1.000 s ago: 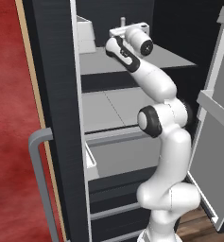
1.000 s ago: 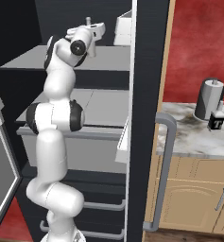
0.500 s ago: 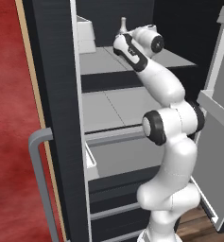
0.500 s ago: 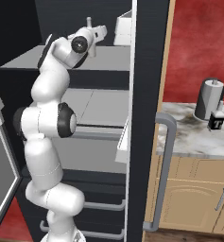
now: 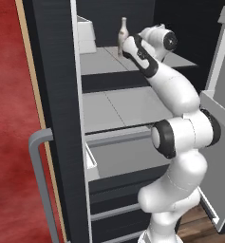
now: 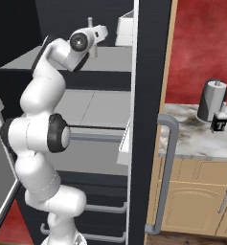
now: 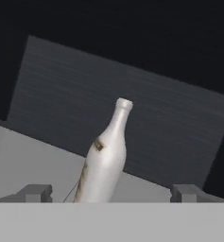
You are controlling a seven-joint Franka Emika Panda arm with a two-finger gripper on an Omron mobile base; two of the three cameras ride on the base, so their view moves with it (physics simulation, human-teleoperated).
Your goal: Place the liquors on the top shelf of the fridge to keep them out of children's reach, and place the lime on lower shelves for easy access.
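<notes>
A slim beige-brown liquor bottle (image 7: 104, 163) with a white neck stands by itself on the fridge's top shelf (image 5: 97, 64). In the left base view the bottle (image 5: 123, 34) is just behind my gripper (image 5: 126, 47). In the hand view my gripper (image 7: 112, 194) is open, one fingertip on each side of the bottle's base and neither touching it. The square liquor bottle (image 6: 219, 123), with its black "T" label, stands on the counter to the right of the fridge. The lime is out of view.
The dark fridge door (image 5: 52, 95) hangs open beside my arm, its grey bar handle (image 6: 165, 177) low down. Lower shelves (image 5: 118, 107) run under the top one. A white door bin (image 5: 85, 33) sits at top-shelf height. A grey paper-towel roll (image 6: 212, 99) stands on the counter.
My elbow has swung down and outward, and the hand has drawn back a little from the slim bottle. The bottle stays upright on the shelf and the jaws have stayed open.
</notes>
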